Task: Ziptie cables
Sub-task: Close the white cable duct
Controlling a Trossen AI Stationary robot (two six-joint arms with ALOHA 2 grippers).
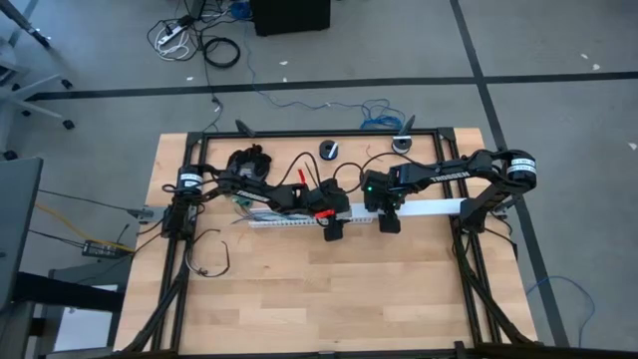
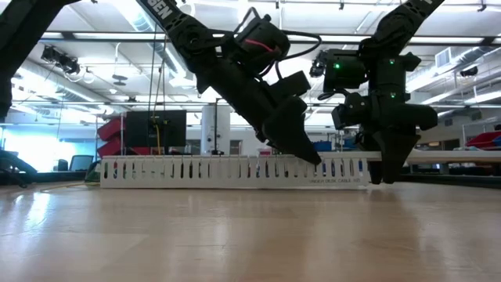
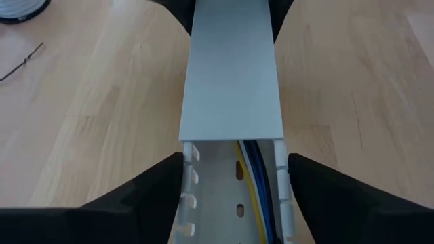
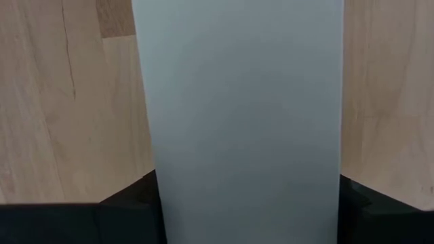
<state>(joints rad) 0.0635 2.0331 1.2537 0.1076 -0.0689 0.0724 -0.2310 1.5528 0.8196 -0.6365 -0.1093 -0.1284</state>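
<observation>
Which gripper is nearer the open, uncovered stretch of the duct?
Left. The left gripper straddles the duct right where its cover ends; the right gripper straddles the covered part farther along.
</observation>
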